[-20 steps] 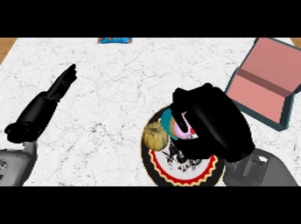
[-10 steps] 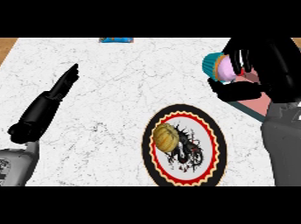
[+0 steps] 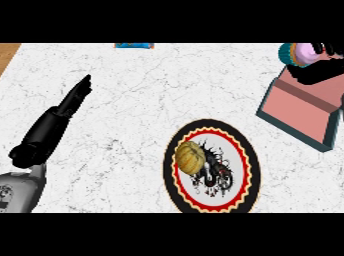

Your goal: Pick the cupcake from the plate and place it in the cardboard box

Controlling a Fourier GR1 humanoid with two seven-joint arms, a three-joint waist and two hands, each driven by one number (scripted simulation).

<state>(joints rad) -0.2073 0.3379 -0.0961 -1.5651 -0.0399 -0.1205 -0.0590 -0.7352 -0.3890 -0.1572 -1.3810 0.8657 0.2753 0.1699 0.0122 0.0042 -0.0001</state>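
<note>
Head view shows you the right hand point(image 3: 324, 65) at the upper right, fingers curled round the cupcake point(image 3: 296, 53), above the cardboard box point(image 3: 302, 102). The left hand point(image 3: 73, 97) rests straight-fingered over the desk point(image 3: 167, 85). The plate point(image 3: 243, 165) carries a yellow-brown item point(image 3: 189, 156).

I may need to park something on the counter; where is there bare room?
Bare marble lies between the left hand and the plate, and across the middle up to the blue object at the far edge. It is crowded at the right, where the right hand holds the cupcake over the cardboard box.
</note>
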